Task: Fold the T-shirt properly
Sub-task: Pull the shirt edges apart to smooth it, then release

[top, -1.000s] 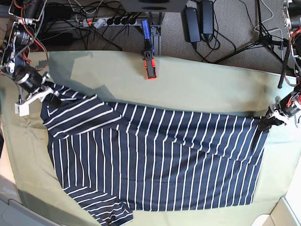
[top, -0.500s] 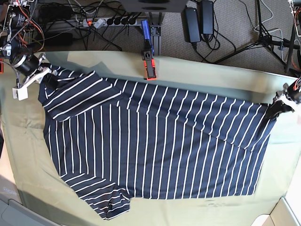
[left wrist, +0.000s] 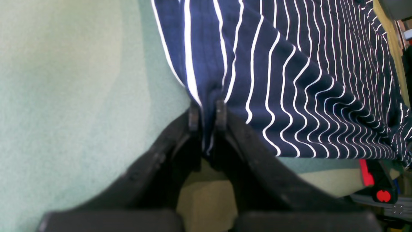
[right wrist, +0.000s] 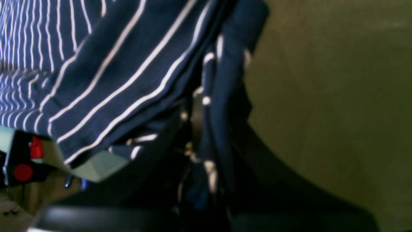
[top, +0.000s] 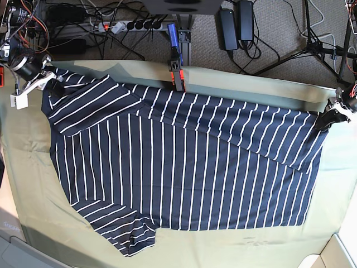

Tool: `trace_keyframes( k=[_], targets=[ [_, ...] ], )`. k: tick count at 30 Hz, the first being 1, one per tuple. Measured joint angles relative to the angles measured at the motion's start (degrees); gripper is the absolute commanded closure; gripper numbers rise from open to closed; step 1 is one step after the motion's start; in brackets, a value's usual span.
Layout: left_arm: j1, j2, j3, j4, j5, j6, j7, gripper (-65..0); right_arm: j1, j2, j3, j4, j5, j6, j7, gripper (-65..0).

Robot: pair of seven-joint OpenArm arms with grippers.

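Note:
The navy T-shirt (top: 178, 162) with thin white stripes lies spread across the olive-green cloth (top: 234, 89). At the base view's far right, my left gripper (top: 325, 121) is shut on the shirt's upper right corner; the left wrist view shows its fingertips (left wrist: 193, 116) pinching a fold of striped fabric (left wrist: 289, 74). My right gripper (top: 49, 84) at the far left is shut on the shoulder by the upper sleeve. Bunched fabric (right wrist: 222, 96) hides its fingers in the right wrist view. A second sleeve (top: 125, 231) lies at the lower left.
A red and black clamp (top: 177, 75) grips the cloth's far edge, touching the shirt's top edge. Cables, a power strip (top: 131, 25) and tripod legs (top: 312, 39) sit on the floor behind. A pale edge (top: 340, 251) shows at the lower right.
Both grippers have pulled the shirt's top edge away toward the far side of the table. The fabric has spread and now reaches the clamp.

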Motion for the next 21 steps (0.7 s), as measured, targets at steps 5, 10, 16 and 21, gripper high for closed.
trace_keyframes(
  k=[5,10,16,21],
  targets=[
    [0.00,0.00,-0.02,0.00,-0.61,0.00,1.29,0.0,-1.11,0.02,0.02,0.00,0.37,0.00,-0.07,0.0],
    [0.02,0.00,0.00,0.00,-0.61,0.00,1.27,0.0,-1.09,0.02,0.02,0.00,0.39,0.00,-0.07,0.0],
    [0.02,0.00,0.00,0.00,-0.61,0.00,1.20,-3.6,-1.09,0.00,0.02,0.00,-2.62,0.02,1.14,0.0],
    [0.02,0.00,0.00,0.00,-0.59,0.00,1.22,-12.5,-1.07,-0.17,0.02,0.00,-6.32,0.00,3.41,0.0]
  ],
)
